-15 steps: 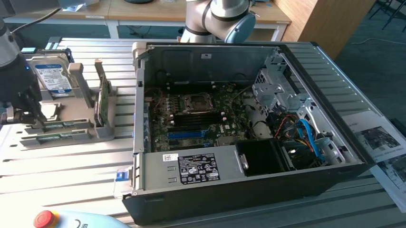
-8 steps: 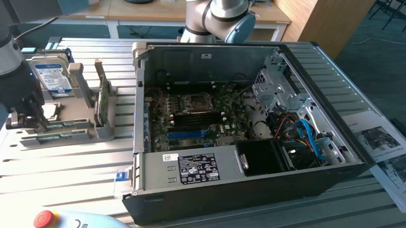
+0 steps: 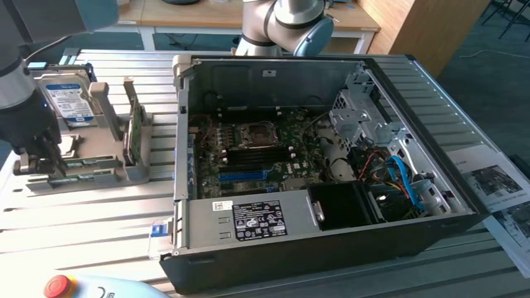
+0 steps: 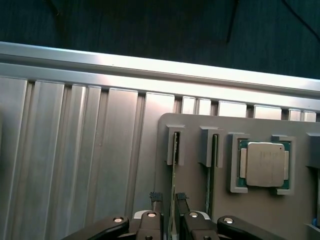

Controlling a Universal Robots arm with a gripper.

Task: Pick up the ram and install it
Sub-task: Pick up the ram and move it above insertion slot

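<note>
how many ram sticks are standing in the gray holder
2. One ram stick stands between the end effector's fingers; the other ram stick stands in the next slot, nearer the processor chip. More may be hidden.

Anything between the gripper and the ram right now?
Nothing visible. The gripper is open and straddles the ram, which stands on edge in its slot of the gray holder. A second stick stands in the next slot, off to one side and not in the way.

No text is legible: print on the black label, the blue-white sticker on the hard drive and the paper sheets cannot be made out.
</note>
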